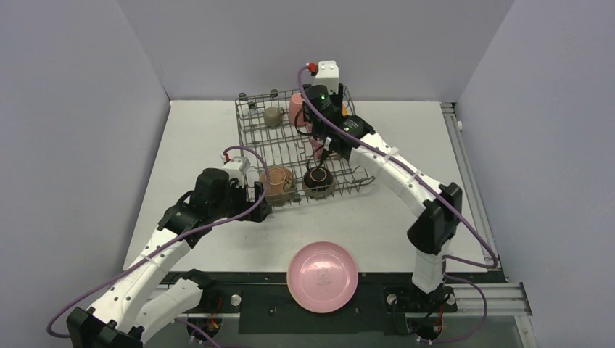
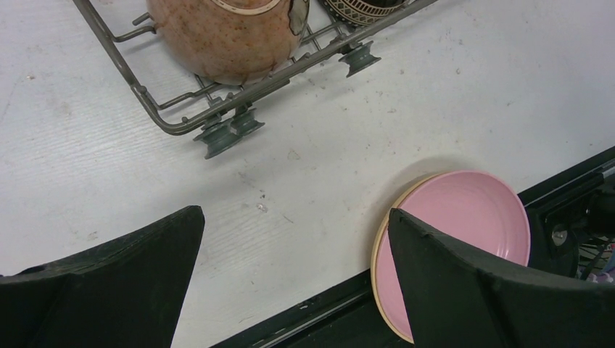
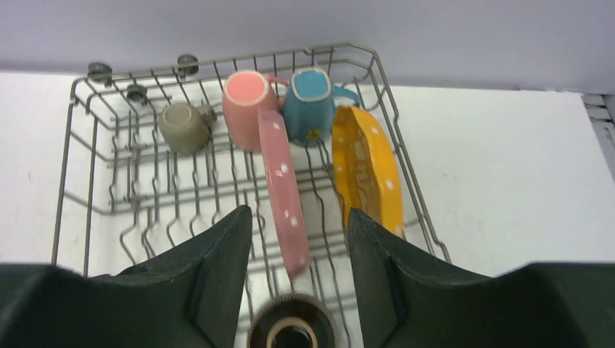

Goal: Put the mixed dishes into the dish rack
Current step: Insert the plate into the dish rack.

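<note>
The dish rack (image 1: 245, 141) stands at the table's back middle. In the right wrist view it holds a grey-green cup (image 3: 183, 127), a pink cup (image 3: 246, 101), a blue mug (image 3: 310, 101), an upright yellow dotted plate (image 3: 366, 170) and an upright pink dotted plate (image 3: 283, 181). My right gripper (image 3: 299, 212) is part open and empty, well above the pink dotted plate. The terracotta bowl (image 2: 225, 36) and the dark brown bowl (image 1: 318, 181) sit in the rack's near row. My left gripper (image 2: 296, 268) hangs wide open and empty over bare table by the rack's near corner. A plain pink plate (image 1: 322, 276) lies at the table's near edge.
A cream rim shows under the plain pink plate (image 2: 471, 217), which overhangs the black base rail (image 1: 254, 290). Grey walls close in the table on the left, back and right. The rack's small feet (image 2: 225, 134) rest on the white tabletop.
</note>
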Controlling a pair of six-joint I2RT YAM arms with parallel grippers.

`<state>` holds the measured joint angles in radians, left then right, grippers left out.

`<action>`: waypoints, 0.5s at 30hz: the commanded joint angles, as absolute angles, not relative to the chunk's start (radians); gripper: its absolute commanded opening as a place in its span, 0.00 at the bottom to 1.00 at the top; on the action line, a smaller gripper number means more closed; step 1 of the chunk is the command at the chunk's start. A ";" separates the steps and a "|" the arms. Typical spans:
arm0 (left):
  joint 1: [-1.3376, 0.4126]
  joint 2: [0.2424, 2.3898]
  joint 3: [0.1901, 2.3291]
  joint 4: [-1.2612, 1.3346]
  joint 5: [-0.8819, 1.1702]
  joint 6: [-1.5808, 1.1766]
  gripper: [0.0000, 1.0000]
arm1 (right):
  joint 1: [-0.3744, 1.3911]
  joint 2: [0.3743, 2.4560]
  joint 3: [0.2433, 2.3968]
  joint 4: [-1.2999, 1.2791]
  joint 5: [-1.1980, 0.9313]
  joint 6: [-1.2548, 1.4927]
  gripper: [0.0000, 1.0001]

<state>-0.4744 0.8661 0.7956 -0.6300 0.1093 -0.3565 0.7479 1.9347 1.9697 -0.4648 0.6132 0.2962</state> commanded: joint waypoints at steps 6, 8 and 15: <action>-0.619 0.826 0.773 -0.639 0.072 -0.511 0.96 | 0.836 1.435 1.484 -0.497 0.454 0.376 0.45; -0.715 0.824 0.754 -0.649 0.006 -0.578 0.96 | 0.851 1.333 1.356 -0.499 0.388 0.408 0.44; -0.996 0.846 0.624 -0.585 -0.145 -0.891 0.96 | 0.919 0.974 0.937 -0.561 0.265 0.541 0.42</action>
